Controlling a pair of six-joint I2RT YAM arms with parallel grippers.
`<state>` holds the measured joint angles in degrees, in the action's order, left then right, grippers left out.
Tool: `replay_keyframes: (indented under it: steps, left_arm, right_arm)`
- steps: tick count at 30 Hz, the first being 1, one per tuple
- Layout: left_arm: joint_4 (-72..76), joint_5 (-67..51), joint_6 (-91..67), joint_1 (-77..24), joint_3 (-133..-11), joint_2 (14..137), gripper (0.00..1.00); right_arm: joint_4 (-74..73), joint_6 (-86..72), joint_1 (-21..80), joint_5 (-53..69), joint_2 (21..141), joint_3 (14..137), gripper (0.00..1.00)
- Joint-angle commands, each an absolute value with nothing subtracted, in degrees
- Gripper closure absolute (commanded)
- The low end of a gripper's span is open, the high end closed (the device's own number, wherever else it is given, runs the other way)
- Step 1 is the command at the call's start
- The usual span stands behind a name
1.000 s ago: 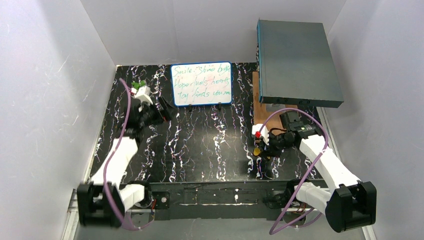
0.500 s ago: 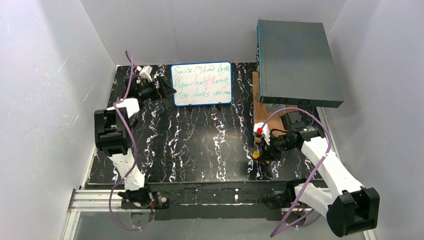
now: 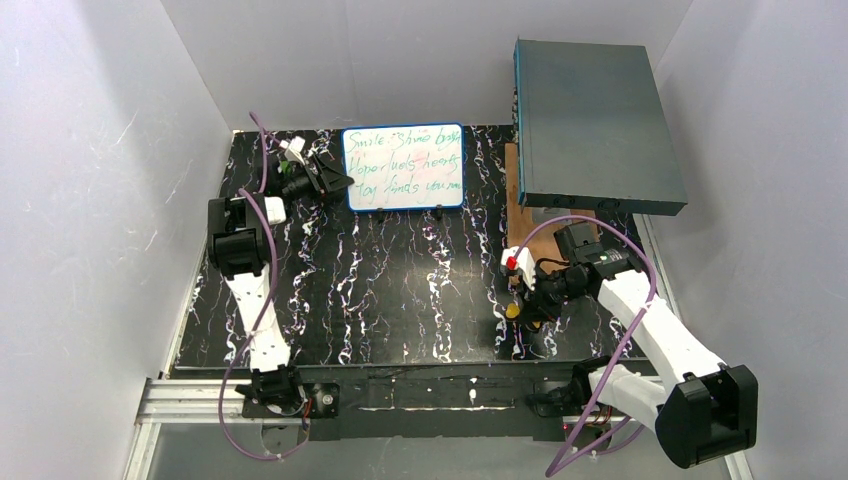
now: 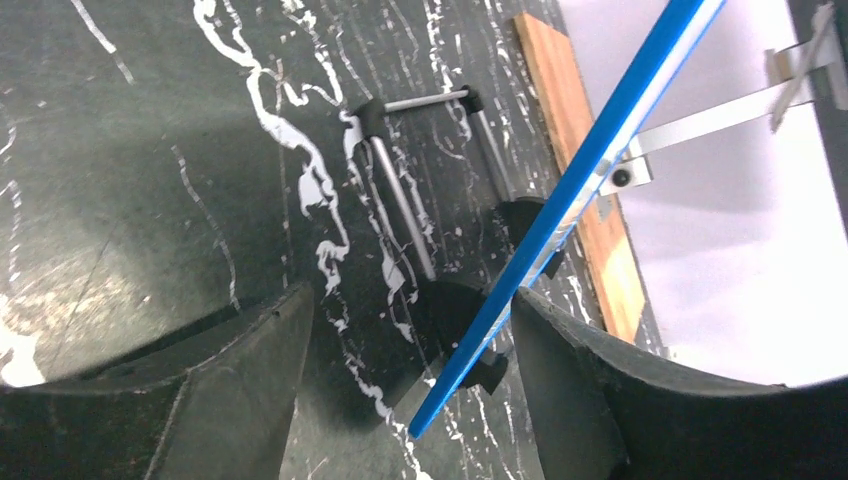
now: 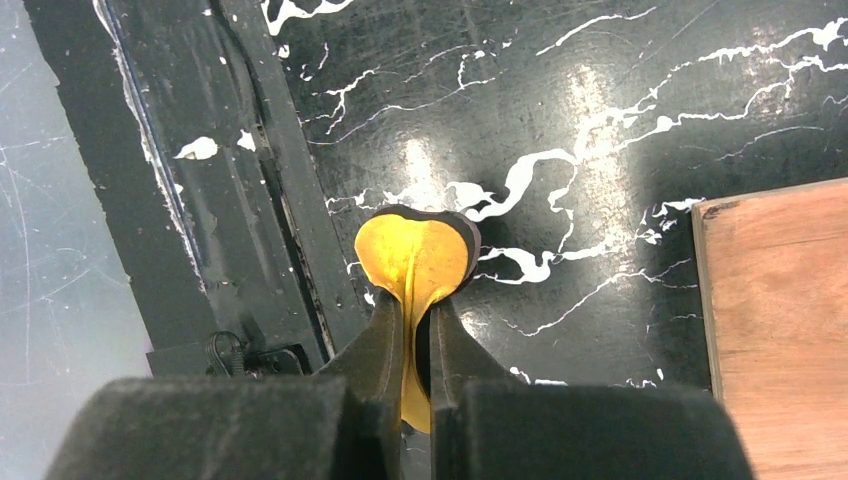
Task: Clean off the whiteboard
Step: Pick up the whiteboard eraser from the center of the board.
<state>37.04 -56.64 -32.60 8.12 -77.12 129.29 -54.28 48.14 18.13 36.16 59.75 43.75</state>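
Note:
The whiteboard (image 3: 403, 168) stands at the back centre on black feet, with a blue frame and green handwriting. My left gripper (image 3: 335, 180) is open at its left edge. In the left wrist view the blue frame edge (image 4: 560, 220) runs between the fingers (image 4: 230, 390) of that gripper (image 4: 410, 300), close against the right one, with the metal stand legs (image 4: 400, 200) behind. My right gripper (image 3: 520, 300) is shut on a yellow eraser pad (image 5: 415, 255), held low over the table at the right, far from the board. The pad also shows in the top view (image 3: 512, 310).
A large grey-teal box (image 3: 595, 125) sits at the back right on a wooden board (image 3: 520, 215), which also shows in the right wrist view (image 5: 780, 320). White walls enclose the black marbled table (image 3: 400, 290). Its front rail (image 5: 250, 200) is just below my right gripper.
My left arm has reached forward from the near left to the whiteboard's left edge, jaws now around the frame. My right gripper has shifted only slightly, still holding the yellow pad.

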Motion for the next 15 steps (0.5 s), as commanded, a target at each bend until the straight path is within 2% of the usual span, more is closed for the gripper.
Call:
replay_keyframes:
  steps: [1, 6, 11, 14, 15]
  left_arm:
    - [50.32, -61.08, -41.16, 7.21, -80.09, 130.28, 0.33]
    - [54.58, -62.91, -43.45, 5.56, -79.67, 131.95, 0.39]
    - [65.67, -66.21, -52.74, 5.45, -80.09, 134.88, 0.66]
    - [67.22, -66.23, -53.14, 5.45, -78.75, 134.54, 0.68]
    - [67.41, -66.35, -53.09, 5.46, -78.55, 134.38, 0.72]
  right_arm:
    - [-53.11, 46.83, 18.55, 34.69, 60.38, 45.79, 0.99]
    - [-53.04, 46.54, 18.54, 34.48, 60.73, 45.92, 0.99]
    - [-53.00, 46.34, 18.54, 34.28, 60.73, 45.79, 0.99]
    - [-52.95, 46.25, 18.53, 34.17, 60.73, 45.79, 0.99]
    - [-52.98, 46.23, 18.54, 34.19, 60.73, 45.79, 0.99]
